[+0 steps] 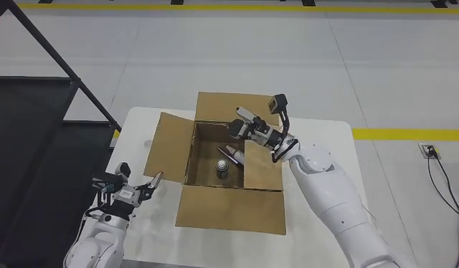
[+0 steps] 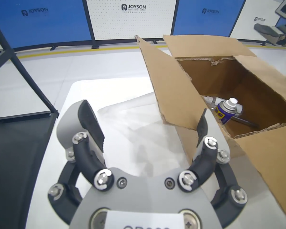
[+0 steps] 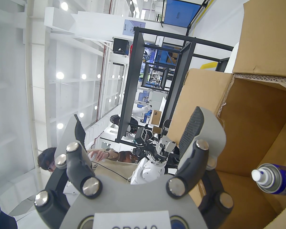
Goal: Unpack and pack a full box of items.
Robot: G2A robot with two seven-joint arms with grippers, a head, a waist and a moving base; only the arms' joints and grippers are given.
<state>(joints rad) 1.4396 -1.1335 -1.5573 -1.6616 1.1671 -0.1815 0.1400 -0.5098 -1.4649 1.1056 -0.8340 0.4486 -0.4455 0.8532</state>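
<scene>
Cardboard box (image 1: 228, 209) sits mid-way along the white bench (image 1: 324, 137), its four flaps opened so the inside can be reached from above. On its floor stands one blue spray can (image 1: 223, 169), white cap up. Just beside it lies one slim white tube-like item (image 1: 233, 154). Whether the dark rod (image 2: 245, 121) by the can is a separate item I cannot tell. Above the opening's far side the right jaws hang apart and empty, pointing sideways, not down at the can. The left jaws, also apart and empty, hang over bare bench beside the left flap, clear of the box.
</scene>
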